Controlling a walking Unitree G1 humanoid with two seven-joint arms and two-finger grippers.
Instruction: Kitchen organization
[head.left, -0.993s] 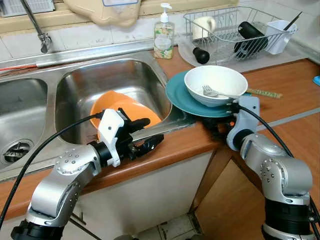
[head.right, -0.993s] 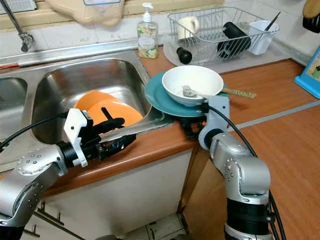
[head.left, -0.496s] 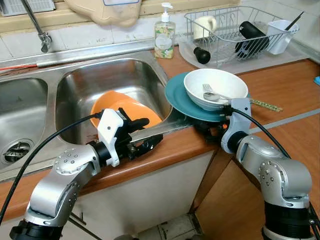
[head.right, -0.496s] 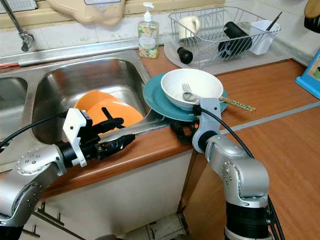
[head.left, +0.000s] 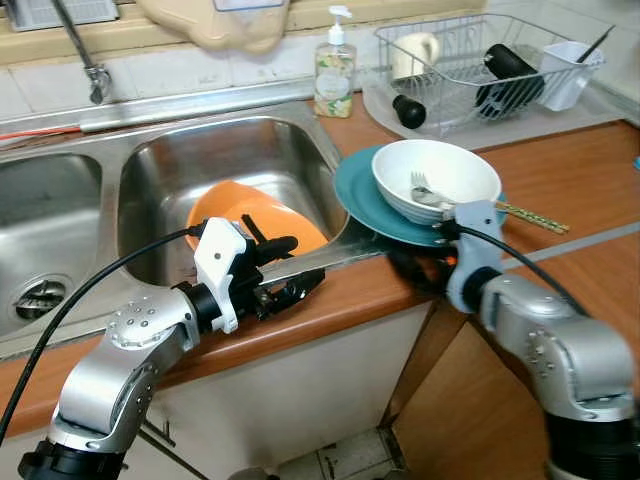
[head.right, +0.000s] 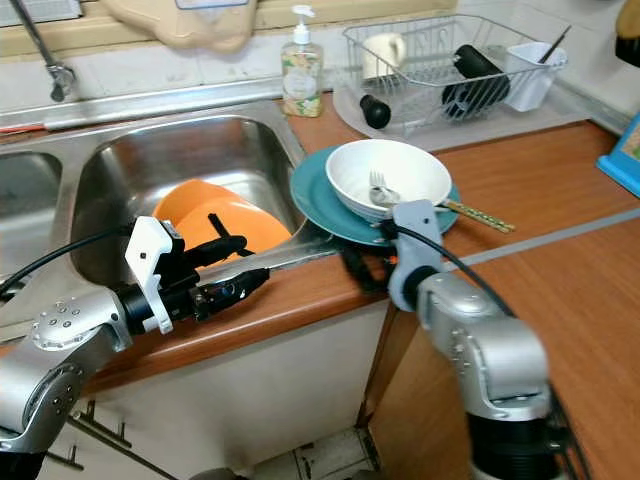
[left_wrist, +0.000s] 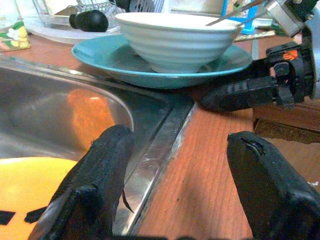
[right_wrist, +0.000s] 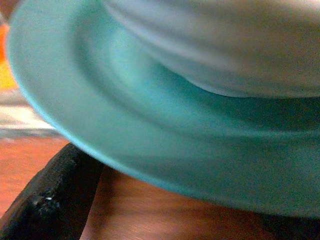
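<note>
A teal plate (head.left: 362, 196) sits on the wooden counter, its edge overhanging the sink rim. On it stands a white bowl (head.left: 436, 176) holding a fork (head.left: 424, 190). An orange dish (head.left: 247, 214) leans inside the right sink basin (head.left: 230, 160). My right gripper (head.left: 412, 268) is low on the counter at the plate's near edge, open. One of its fingers (right_wrist: 46, 199) lies under the plate's rim (right_wrist: 75, 135). My left gripper (head.left: 293, 267) hovers open over the sink's front rim, pointing toward the plate (left_wrist: 165, 65).
A dish rack (head.left: 480, 60) with a mug, dark bottles and a white caddy stands at the back right. A soap bottle (head.left: 334, 66) and a faucet (head.left: 88, 62) are behind the sink. Chopsticks (head.left: 532, 215) lie right of the plate. A blue item (head.right: 625, 150) sits far right.
My right arm has shifted left along the counter, drawing its gripper slightly out from under the plate's near rim; it is blurred now. The left arm has stayed put. The camera has moved slightly.
</note>
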